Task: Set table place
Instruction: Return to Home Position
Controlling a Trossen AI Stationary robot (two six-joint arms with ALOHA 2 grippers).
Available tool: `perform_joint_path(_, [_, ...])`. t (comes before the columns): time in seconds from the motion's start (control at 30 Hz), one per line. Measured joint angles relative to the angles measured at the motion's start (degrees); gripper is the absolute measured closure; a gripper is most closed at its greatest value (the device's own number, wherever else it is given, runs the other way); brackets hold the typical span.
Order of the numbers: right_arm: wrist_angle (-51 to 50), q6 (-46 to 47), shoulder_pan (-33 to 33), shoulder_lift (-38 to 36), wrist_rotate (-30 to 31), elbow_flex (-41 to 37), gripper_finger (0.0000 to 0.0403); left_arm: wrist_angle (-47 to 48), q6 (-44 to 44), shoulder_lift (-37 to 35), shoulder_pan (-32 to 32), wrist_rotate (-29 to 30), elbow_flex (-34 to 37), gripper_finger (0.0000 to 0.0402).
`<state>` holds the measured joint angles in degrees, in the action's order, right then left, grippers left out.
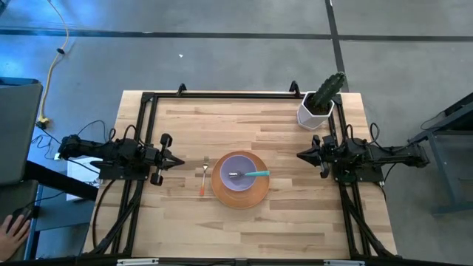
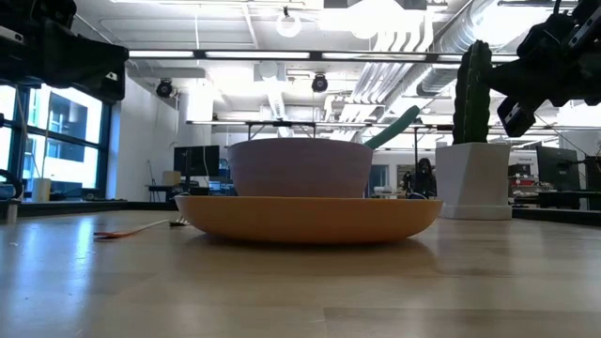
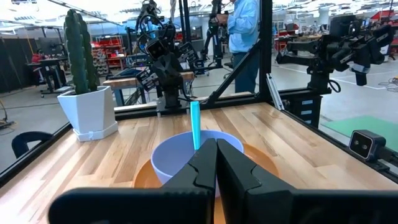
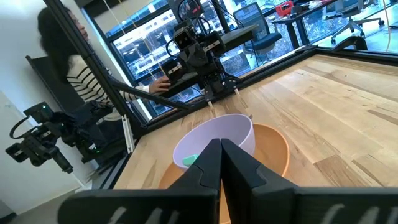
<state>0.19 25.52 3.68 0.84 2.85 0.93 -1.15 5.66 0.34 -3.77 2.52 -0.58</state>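
While the left gripper [image 1: 177, 160] and right gripper [image 1: 301, 155] hover pinched closed, the fork [image 1: 203, 176], plate [image 1: 244, 201], bowl [image 1: 236, 162] and spoon [image 1: 253, 174] lie between them. A potted cactus [image 1: 319, 103] stands near the right gripper

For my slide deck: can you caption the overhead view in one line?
Lavender bowl with teal spoon on orange plate, fork beside it, left gripper and right gripper shut at opposite table sides.

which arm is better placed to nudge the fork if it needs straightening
Left. The fork lies on the left claw's side of the plate, with nothing between them. The right claw would have to cross over plate and bowl.
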Motion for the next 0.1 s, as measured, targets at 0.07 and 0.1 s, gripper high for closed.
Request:
perform_joint_path(0.07, [0.0, 0.0, 0.0, 0.0, 0.0, 0.0, 0.0402, 0.0, 0.0, 0.0, 0.0, 0.0, 0.0, 0.0401])
perform_joint_path(0.1, [0.0, 0.0, 0.0, 0.0, 0.0, 0.0, 0.0402, 0.0, 0.0, 0.0, 0.0, 0.0, 0.0, 0.0401])
